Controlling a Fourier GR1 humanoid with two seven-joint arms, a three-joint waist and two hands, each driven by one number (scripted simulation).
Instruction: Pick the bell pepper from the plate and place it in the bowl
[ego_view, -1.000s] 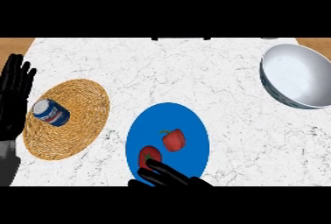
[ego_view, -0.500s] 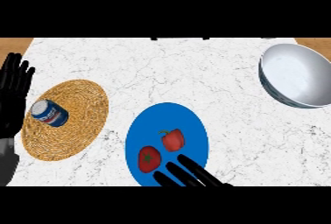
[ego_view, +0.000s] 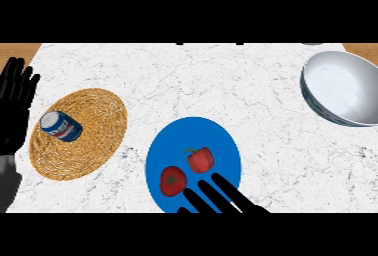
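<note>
White marbled counter (ego_view: 221, 85) from the head view — round blue plate (ego_view: 221, 135) bearing the glossy red bell pepper (ego_view: 200, 159) beside a tomato (ego_view: 173, 180), white bowl (ego_view: 343, 92) far right, can (ego_view: 60, 125) on a woven straw mat (ego_view: 92, 115). Right hand (ego_view: 221, 197) spread, fingertips just short of the pepper — shifted right since half a second ago. Left hand (ego_view: 15, 100) open, resting at the left edge.

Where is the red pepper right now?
The pepper lies on the blue plate, low in the head view's middle, beside a tomato, just above the right hand.
</note>
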